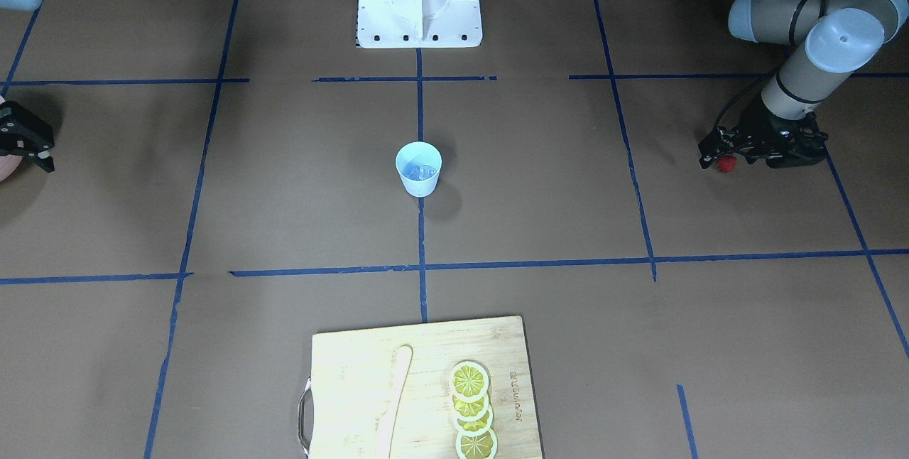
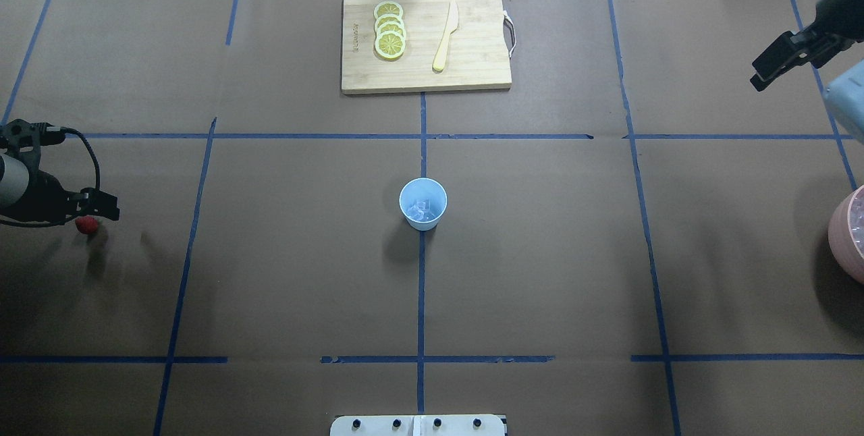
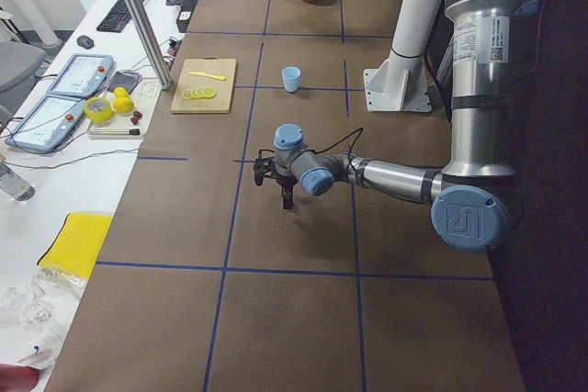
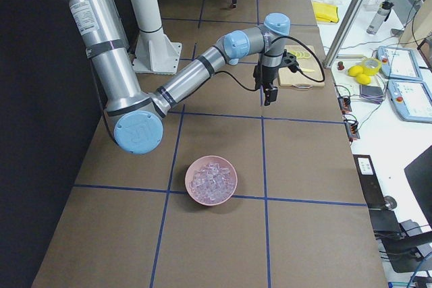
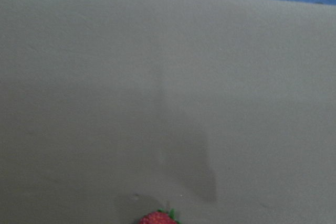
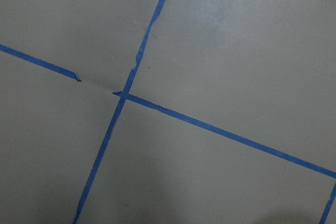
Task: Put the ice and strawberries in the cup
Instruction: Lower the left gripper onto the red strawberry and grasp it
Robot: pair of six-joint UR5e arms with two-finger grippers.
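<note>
Cup: the cup (image 2: pixel 423 203) stands upright mid-table on the centre tape line (image 2: pixel 421 287), well apart from both grippers.
Ice: ice (image 2: pixel 422 207) lies inside the cup, below its rim.
Strawberry: the strawberry (image 2: pixel 86 224) is far out on the robot's left, right at the tips of the left gripper (image 2: pixel 98 213) and near that end of the table.
Left jaws: too small and dark to tell how they stand. Nor can I tell whether the berry is held off the table or lying on it.
Right gripper: the right gripper (image 2: pixel 759 80) hangs over the table's right end, farther from the robot than the pink bowl (image 4: pixel 210 202). Its jaws are wide open.
Bowl: it holds an ice pile (image 4: pixel 211 179) and sits close to the right edge.
Open room: wide stretches of brown table (image 2: pixel 283 254) lie between the cup and each gripper.
Far edge: the cutting board (image 2: pixel 418 78) carries lemon slices (image 2: pixel 390 30) and a knife (image 2: pixel 446 36). It lies by the table's far edge, in line with the cup.
</note>
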